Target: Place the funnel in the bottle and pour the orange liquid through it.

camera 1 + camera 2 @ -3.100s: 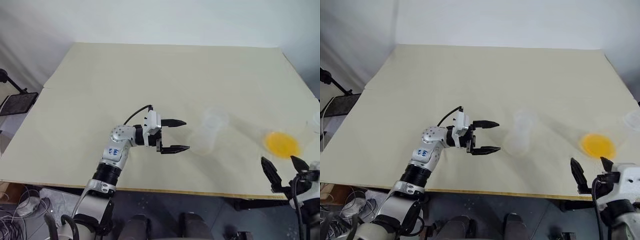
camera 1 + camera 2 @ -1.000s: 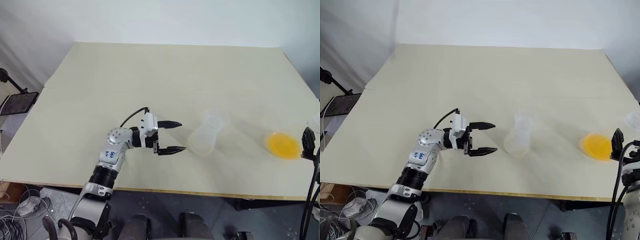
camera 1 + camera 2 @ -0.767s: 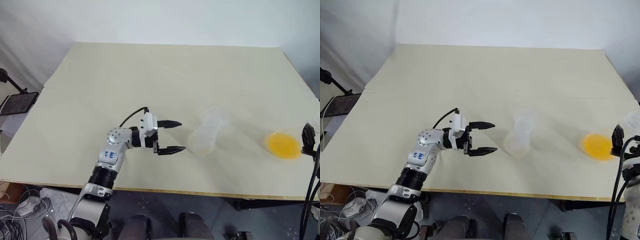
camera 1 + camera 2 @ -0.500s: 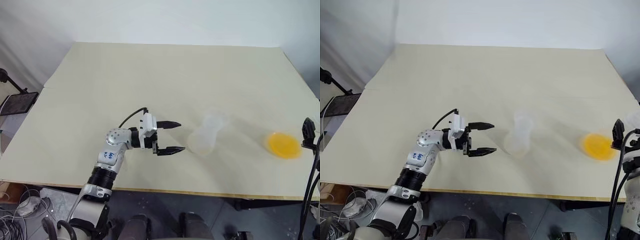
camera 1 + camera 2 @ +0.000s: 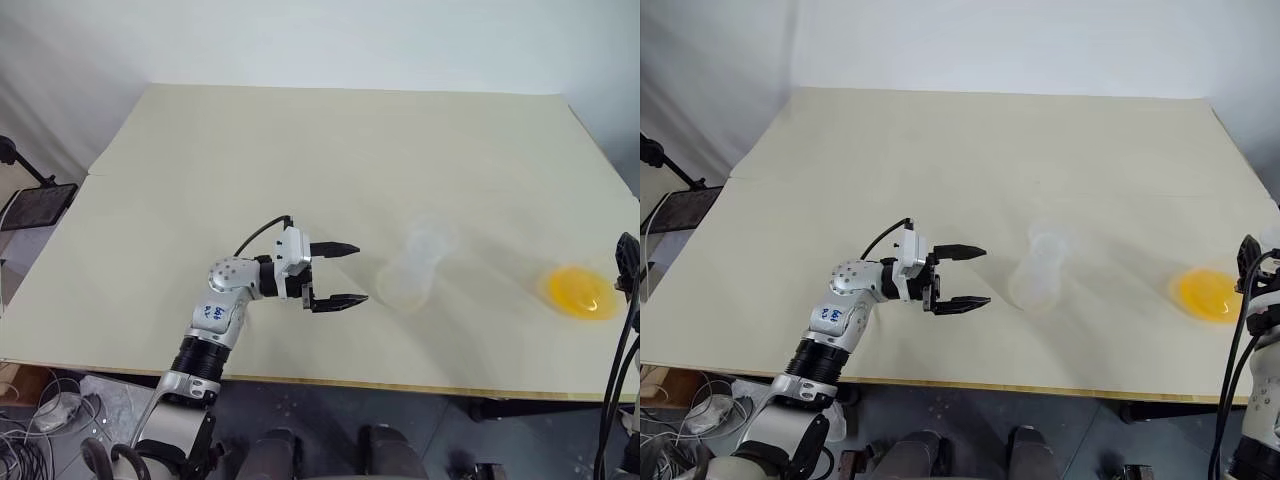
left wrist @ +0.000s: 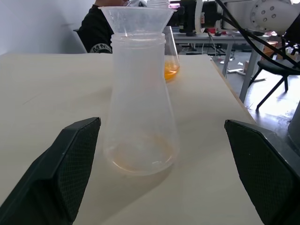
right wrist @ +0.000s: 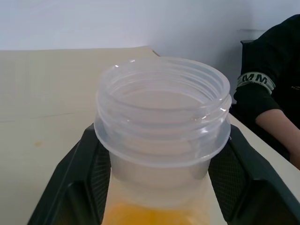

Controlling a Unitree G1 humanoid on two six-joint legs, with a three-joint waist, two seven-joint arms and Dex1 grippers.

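Note:
The clear bottle (image 5: 408, 278) stands upright mid-table with the clear funnel (image 6: 137, 18) seated in its mouth. My left gripper (image 5: 358, 273) lies level just left of the bottle, open, its fingers (image 6: 70, 159) apart from the bottle on both sides. Near the table's right edge, the orange liquid (image 5: 576, 293) sits in a clear container with a threaded mouth (image 7: 161, 98). My right gripper (image 5: 1248, 258) is shut on that container, a finger (image 7: 86, 178) pressed against each side below the mouth.
The tan table (image 5: 300, 160) is bare at the back and left. A person in a dark sleeve (image 7: 269, 89) sits just beyond the table's right edge. A black stand (image 5: 30, 195) is off the table's left side.
My right gripper has closed on the container of orange liquid, which has shifted slightly to the right. The left gripper and the bottle with the funnel have stayed put.

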